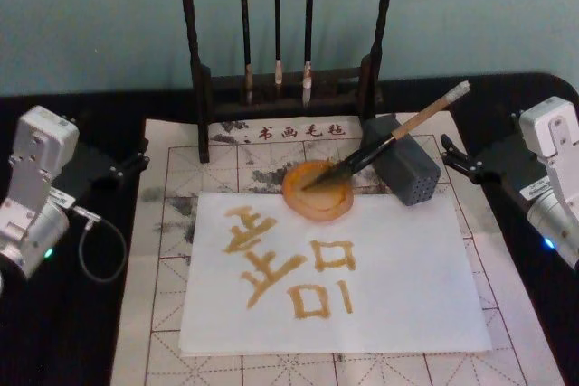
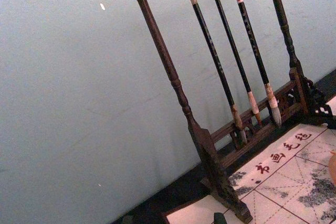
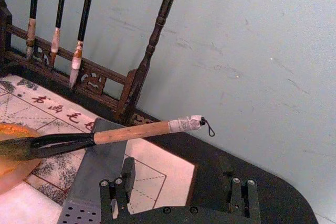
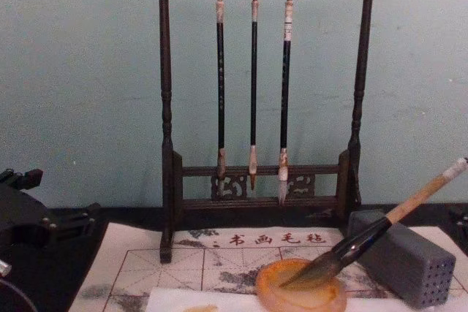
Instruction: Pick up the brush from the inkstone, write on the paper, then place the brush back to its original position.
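The brush [image 1: 398, 137] lies with its bristles in the inkstone [image 1: 312, 211] and its handle on the block [image 1: 412, 174], pointing to 2 o'clock. It is probably light, stiff and slick, so grip the bamboo mid-handle. The right gripper [image 1: 452, 155] waits at 3 o'clock, spread and empty. The left gripper [image 1: 136, 162] is at 9 o'clock, also open and empty.

The left arm [image 1: 36, 192] sits low at the counter's left edge, its white wrist tilted inward. The black left gripper [image 1: 138, 157] points toward the counter's middle with its fingers apart. The right arm [image 1: 554, 169] mirrors it at the counter's right edge, wrist bent inward and right gripper [image 1: 450, 155] aimed at the middle. In the right wrist view, that gripper's two fingers [image 3: 112, 195] stand wide apart, level with each other
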{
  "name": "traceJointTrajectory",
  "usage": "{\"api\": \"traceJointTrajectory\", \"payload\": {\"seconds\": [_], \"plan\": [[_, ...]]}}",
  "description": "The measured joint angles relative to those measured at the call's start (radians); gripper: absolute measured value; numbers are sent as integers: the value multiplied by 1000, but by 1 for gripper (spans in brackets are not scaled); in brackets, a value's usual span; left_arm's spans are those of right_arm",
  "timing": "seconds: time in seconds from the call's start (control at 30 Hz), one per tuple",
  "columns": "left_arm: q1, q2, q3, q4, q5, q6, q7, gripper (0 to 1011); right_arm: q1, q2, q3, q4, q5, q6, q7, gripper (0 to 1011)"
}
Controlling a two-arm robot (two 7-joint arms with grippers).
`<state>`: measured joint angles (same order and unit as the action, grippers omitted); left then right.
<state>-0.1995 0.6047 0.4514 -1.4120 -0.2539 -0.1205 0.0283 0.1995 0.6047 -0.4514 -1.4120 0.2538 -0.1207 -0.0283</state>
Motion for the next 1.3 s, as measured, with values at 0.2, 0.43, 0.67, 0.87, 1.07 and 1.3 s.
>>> {"api": "traceJointTrajectory", "payload": {"seconds": [0.2,0.43,0.67,0.87,1.07,1.3], "plan": [[0,0,0,0,0,0,0,1001,0,0,0,0,0,0,0,1002],[0,0,0,0,0,0,0,1001,0,0,0,0,0,0,0,1002],[0,0,0,0,0,0,0,1001,0,0,0,0,0,0,0,1002],[0,0,0,0,0,0,0,1001,0,0,0,0,0,0,0,1002],[0,0,0,0,0,0,0,1001,0,0,0,0,0,0,0,1002],[0,0,0,0,0,0,0,1001,0,0,0,0,0,0,0,1002]]}}
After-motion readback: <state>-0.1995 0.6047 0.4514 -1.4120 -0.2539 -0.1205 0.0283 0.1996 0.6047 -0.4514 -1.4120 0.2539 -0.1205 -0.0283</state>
